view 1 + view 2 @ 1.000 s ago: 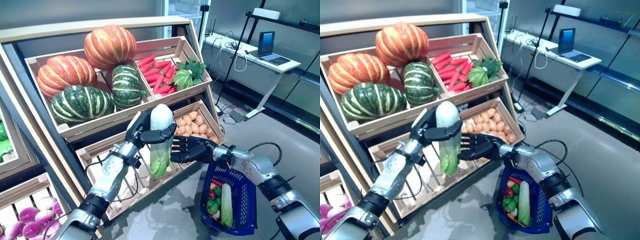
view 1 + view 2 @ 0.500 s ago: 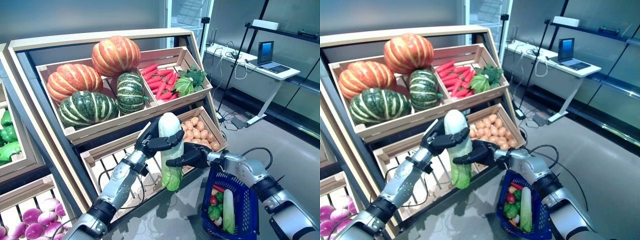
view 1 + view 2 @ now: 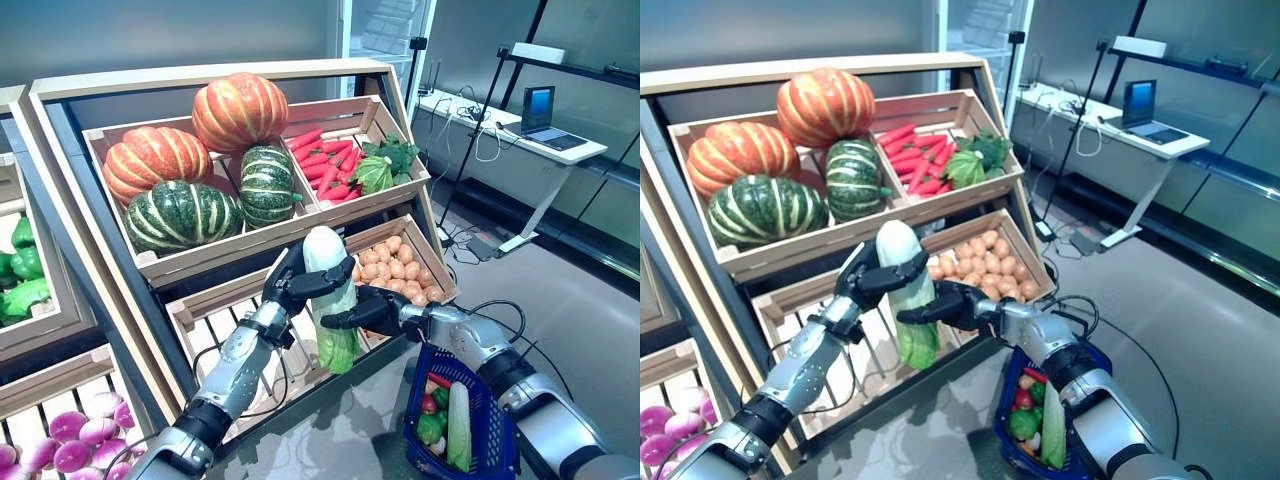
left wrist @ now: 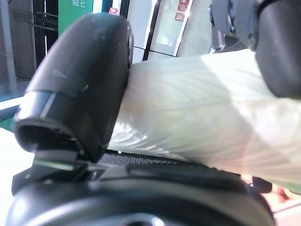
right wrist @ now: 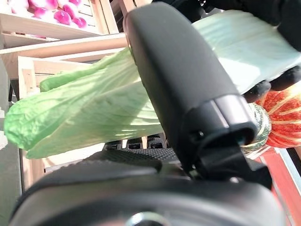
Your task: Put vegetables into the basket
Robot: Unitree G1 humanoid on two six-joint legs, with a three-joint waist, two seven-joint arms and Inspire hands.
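Before the wooden produce stand (image 3: 90,300), a napa cabbage (image 3: 330,300) is held upright in mid-air, white end up and green leaves hanging down. Its upper part is clasped by the curled fingers and thumb of the left hand (image 3: 292,282). Lower down, the cabbage is not yet gripped by the open right hand (image 3: 362,310) (thumb across the leaves in the right wrist view). A blue basket (image 3: 492,440) with vegetables inside hangs below the right arm, well apart from the cabbage.
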